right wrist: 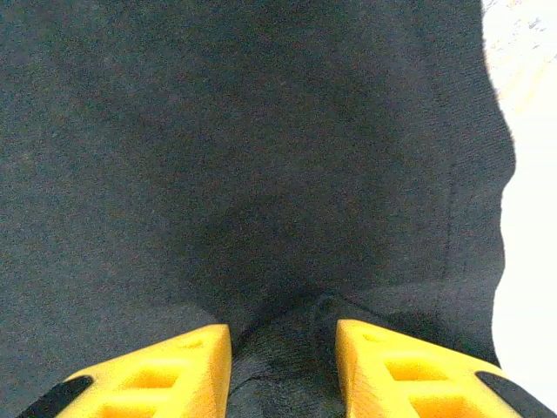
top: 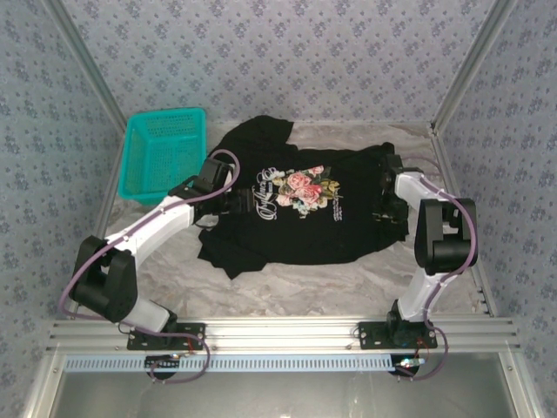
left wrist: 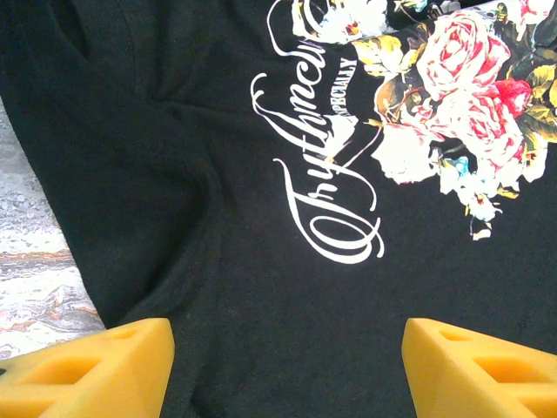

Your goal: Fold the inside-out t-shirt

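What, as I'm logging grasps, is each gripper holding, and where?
Right gripper is closing on a bunch of the t-shirt near its hem; left gripper open, holding nothing.

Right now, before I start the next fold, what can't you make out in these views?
- Right wrist view: whether the right gripper pinches the ridge of t-shirt between its fingers or only straddles it. The dark cloth hides the contact.
- Top view: the part of the shirt beneath the left arm, which covers it.
- Left wrist view: the full script lettering, which is cut off by the top edge.
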You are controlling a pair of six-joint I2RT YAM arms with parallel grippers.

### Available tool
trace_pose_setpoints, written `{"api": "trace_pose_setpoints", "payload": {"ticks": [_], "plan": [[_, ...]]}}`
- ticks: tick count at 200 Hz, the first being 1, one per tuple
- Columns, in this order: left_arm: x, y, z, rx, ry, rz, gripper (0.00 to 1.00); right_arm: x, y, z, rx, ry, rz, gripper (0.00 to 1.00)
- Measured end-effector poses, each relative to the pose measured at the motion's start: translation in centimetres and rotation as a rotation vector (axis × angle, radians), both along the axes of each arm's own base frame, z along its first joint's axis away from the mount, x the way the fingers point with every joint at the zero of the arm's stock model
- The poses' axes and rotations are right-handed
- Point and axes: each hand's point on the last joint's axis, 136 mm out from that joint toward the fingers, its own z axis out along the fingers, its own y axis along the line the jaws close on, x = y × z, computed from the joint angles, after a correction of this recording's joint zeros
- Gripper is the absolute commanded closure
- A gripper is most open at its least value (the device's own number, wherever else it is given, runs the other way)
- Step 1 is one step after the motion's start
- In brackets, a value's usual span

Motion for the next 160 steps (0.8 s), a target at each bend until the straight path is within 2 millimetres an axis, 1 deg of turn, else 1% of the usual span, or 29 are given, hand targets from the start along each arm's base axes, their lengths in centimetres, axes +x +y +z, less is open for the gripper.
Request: {"api": "trace_pose_setpoints", "payload": {"ticks": [14,26,39,72,98,121,136,149,160], "plan": [[0.0,0.0,0.0,0.003,-0.001,0.001,0.3,-0.1,0.1,-0.1,0.002,0.004,0.003,0.66],[0.1,0.1,0.0,0.004,-0.001,0.002,0.3,-0.2,0.0,-0.2,0.001,0.007,0.002,0.75],[0.0,0.2,-0.1,0.007,-0.001,0.004,0.3,-0.4,0.0,-0.3,0.0,0.011,0.005,0.81],[-0.1,0.5,-0.3,0.021,0.004,0.012,0.3,-0.5,0.0,-0.1,-0.002,0.007,0.008,0.88],[-0.6,1.4,-0.1,0.034,0.008,0.029,0.3,-0.7,0.0,1.2,-0.002,-0.03,0.007,0.9],[-1.5,3.2,0.5,0.055,0.015,0.064,0.29,-1.1,0.0,3.1,-0.002,-0.08,0.007,0.92],[-2.7,4.9,0.6,0.066,0.035,0.096,0.29,-1.4,0.0,4.4,-0.001,-0.122,0.007,0.94],[-4.0,6.8,0.1,0.075,0.066,0.134,0.29,-1.6,0.0,5.4,0.004,-0.153,0.008,0.95],[-5.5,8.7,-0.7,0.081,0.107,0.182,0.29,-1.8,0.2,5.9,0.011,-0.17,0.01,0.95]]}}
